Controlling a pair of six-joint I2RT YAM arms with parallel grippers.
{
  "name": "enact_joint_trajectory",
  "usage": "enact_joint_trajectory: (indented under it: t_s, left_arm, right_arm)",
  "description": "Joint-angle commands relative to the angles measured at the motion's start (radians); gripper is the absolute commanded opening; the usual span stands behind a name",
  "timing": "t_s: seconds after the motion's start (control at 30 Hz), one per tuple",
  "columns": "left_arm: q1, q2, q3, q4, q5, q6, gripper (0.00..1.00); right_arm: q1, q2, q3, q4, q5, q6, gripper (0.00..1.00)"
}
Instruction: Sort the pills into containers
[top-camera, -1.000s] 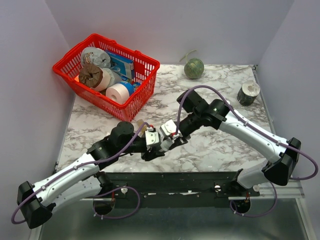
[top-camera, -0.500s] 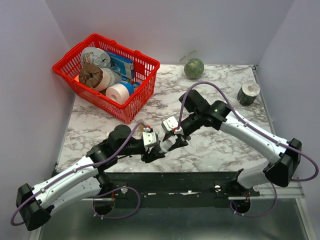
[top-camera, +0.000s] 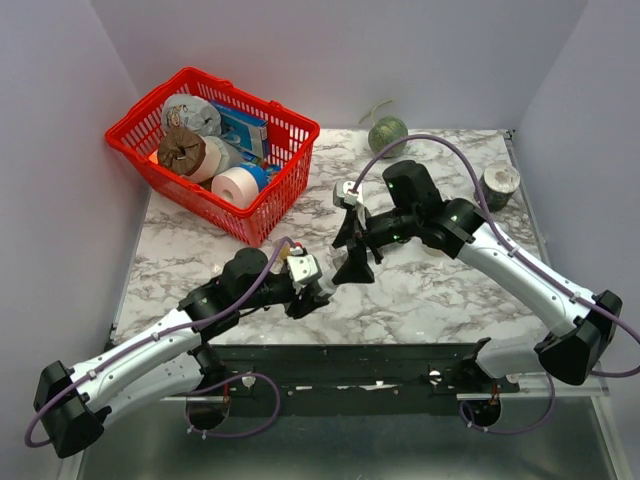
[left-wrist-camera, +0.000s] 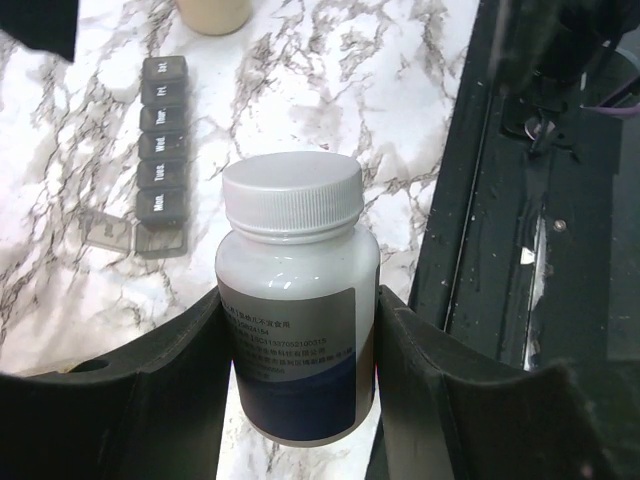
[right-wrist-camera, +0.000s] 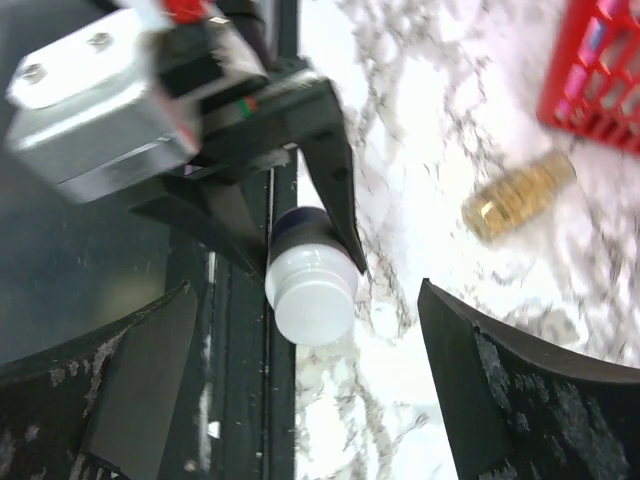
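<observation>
Marble counter (top-camera: 425, 292) carries a red basket (top-camera: 190, 200) at its far left corner. By its near edge the left tool (left-wrist-camera: 300, 300) clenches a white-capped bottle (left-wrist-camera: 290, 200); the right tool (right-wrist-camera: 305, 290) hangs released just beside it. The containers (left-wrist-camera: 163, 140) lie nearby, one end lid open.

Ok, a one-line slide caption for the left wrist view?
Left gripper clamps a white-capped bottle; the weekday pill organizer lies on the marble table beyond.

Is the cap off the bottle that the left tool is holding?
No, in the left wrist view the white cap sits squarely on the neck of the bottle.
</observation>
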Motion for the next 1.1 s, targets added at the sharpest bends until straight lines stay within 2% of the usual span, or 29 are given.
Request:
enact_joint_trajectory:
  t_s: [0.0, 0.2, 0.33, 0.5, 0.57, 0.63, 0.67, 0.73, 0.77, 0.83, 0.87, 0.97, 1.0, 1.07]
  left_arm:
    - [-0.001, 0.008, 0.038, 0.023, -0.087, -0.035, 0.0]
    - [-0.001, 0.037, 0.052, 0.043, -0.096, -0.038, 0.0]
    - [-0.001, 0.042, 0.056, 0.051, -0.116, -0.041, 0.0]
    - [-0.001, 0.025, 0.049, 0.064, -0.133, -0.037, 0.0]
    - [-0.001, 0.025, 0.047, 0.069, -0.139, -0.035, 0.0]
    - [-0.001, 0.028, 0.046, 0.069, -0.147, -0.034, 0.0]
    - [-0.001, 0.03, 0.047, 0.067, -0.148, -0.032, 0.0]
    - [0.0, 0.03, 0.046, 0.064, -0.156, -0.032, 0.0]
    - [-0.001, 0.028, 0.044, 0.067, -0.158, -0.034, 0.0]
    - [-0.001, 0.022, 0.04, 0.074, -0.151, -0.035, 0.0]
    - [-0.001, 0.02, 0.038, 0.075, -0.141, -0.037, 0.0]
    - [-0.001, 0.013, 0.038, 0.063, -0.103, -0.024, 0.0]
    - [-0.001, 0.008, 0.038, 0.054, -0.06, 0.0, 0.0]
    - [-0.001, -0.004, 0.038, 0.025, -0.007, 0.031, 0.0]
  right_arm:
    - [-0.006, -0.015, -0.078, 0.105, 0.132, 0.306, 0.99]
    - [-0.006, 0.023, -0.092, 0.128, 0.1, 0.392, 0.95]
    - [-0.006, 0.057, -0.088, 0.128, 0.067, 0.407, 0.82]
    - [-0.006, 0.076, -0.085, 0.108, 0.083, 0.4, 0.79]
    - [-0.006, 0.076, -0.086, 0.108, 0.08, 0.397, 0.75]
    - [-0.006, 0.077, -0.083, 0.108, 0.068, 0.394, 0.68]
    - [-0.006, 0.077, -0.079, 0.105, 0.063, 0.391, 0.59]
    - [-0.006, 0.08, -0.069, 0.097, 0.048, 0.369, 0.5]
    - [-0.004, 0.083, -0.065, 0.091, 0.045, 0.355, 0.43]
    - [-0.001, 0.092, -0.042, 0.065, 0.019, 0.319, 0.37]
    - [-0.001, 0.106, -0.014, 0.054, 0.008, 0.318, 0.29]
    - [0.014, 0.158, 0.077, -0.028, -0.062, 0.176, 0.17]
    - [0.028, 0.177, 0.111, -0.114, -0.081, 0.126, 0.16]
    - [0.046, 0.223, 0.202, -0.246, -0.159, -0.128, 0.15]
